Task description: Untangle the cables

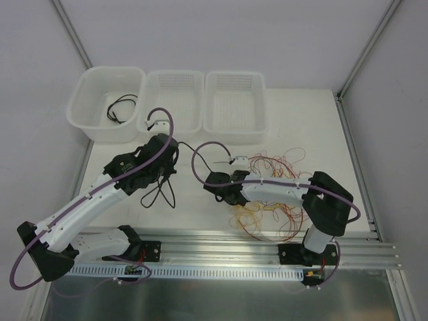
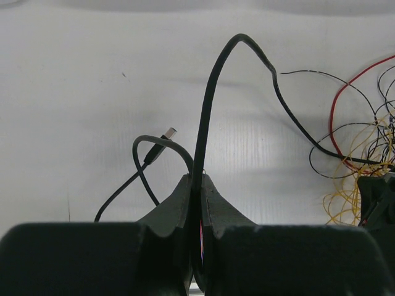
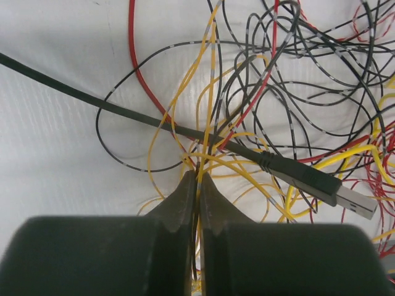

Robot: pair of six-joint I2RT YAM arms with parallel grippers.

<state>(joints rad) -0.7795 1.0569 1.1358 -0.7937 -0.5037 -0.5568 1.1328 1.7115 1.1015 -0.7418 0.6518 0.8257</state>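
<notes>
Now my left gripper (image 2: 196,185) pinches the stiffer black cable (image 2: 210,98), my right gripper (image 3: 199,179) a limp yellow wire (image 3: 212,92). I would hold close to the tangle (image 1: 267,194) at four o'clock.

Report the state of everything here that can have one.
left gripper, shut on black USB cable
right gripper, shut on yellow wire
black USB cable, arching up, far plug lying on wire tangle
wire tangle, not yet separated
left bin, holds loose black cable
</notes>
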